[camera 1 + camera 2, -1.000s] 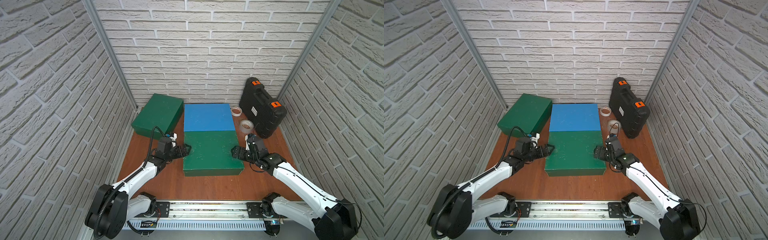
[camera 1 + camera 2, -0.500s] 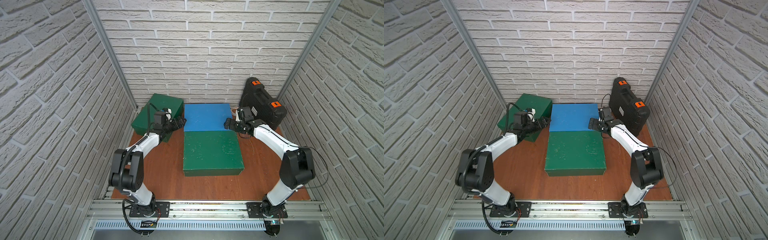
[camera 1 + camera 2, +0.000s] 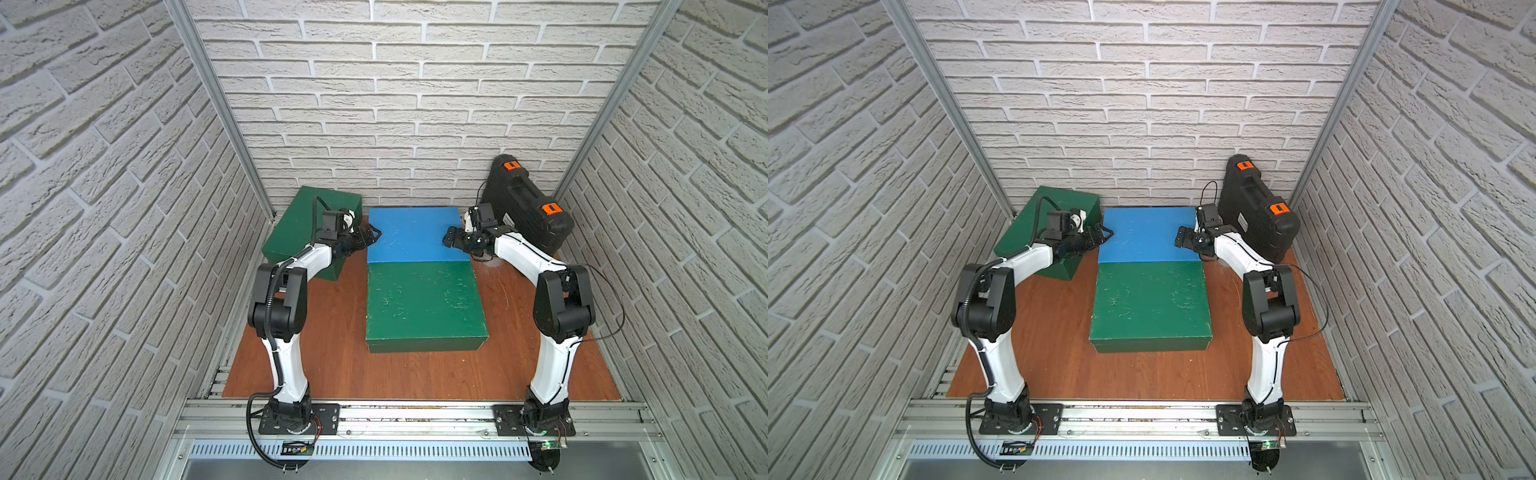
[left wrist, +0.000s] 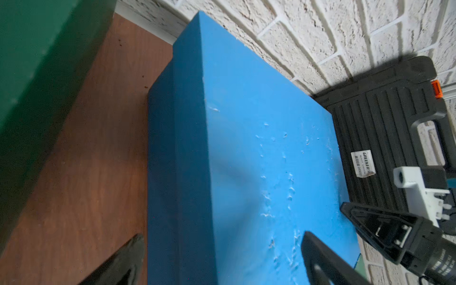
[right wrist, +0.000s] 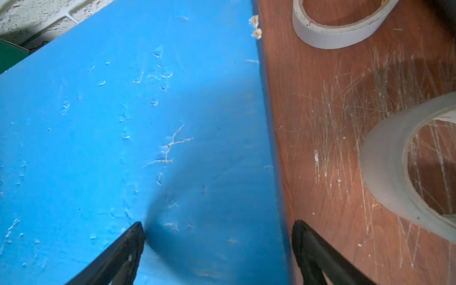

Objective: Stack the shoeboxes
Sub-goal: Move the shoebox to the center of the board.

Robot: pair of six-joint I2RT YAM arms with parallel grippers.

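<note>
Three shoeboxes lie on the wooden table. The blue shoebox [image 3: 415, 232] [image 3: 1146, 235] is at the back middle, and a scuffed dark green shoebox [image 3: 424, 303] [image 3: 1148, 305] butts against its front. The other green shoebox [image 3: 297, 224] [image 3: 1034, 226] sits at the back left, at an angle. My left gripper [image 3: 372, 237] [image 4: 223, 235] is open and straddles the blue shoebox's [image 4: 259, 148] left edge. My right gripper [image 3: 449, 240] [image 5: 218, 224] is open astride the blue shoebox's [image 5: 123, 135] right edge, one finger over the lid and one over the table.
A black case with orange latches [image 3: 528, 212] [image 3: 1256, 212] leans at the back right, close behind my right arm. Two tape rolls [image 5: 340, 29] [image 5: 394, 167] lie on the table between it and the blue box. Brick walls enclose three sides.
Both grippers have moved back from the sides of the front green box to the sides of the blue box. The back left green box has shifted slightly to the left; the other boxes have not moved.
</note>
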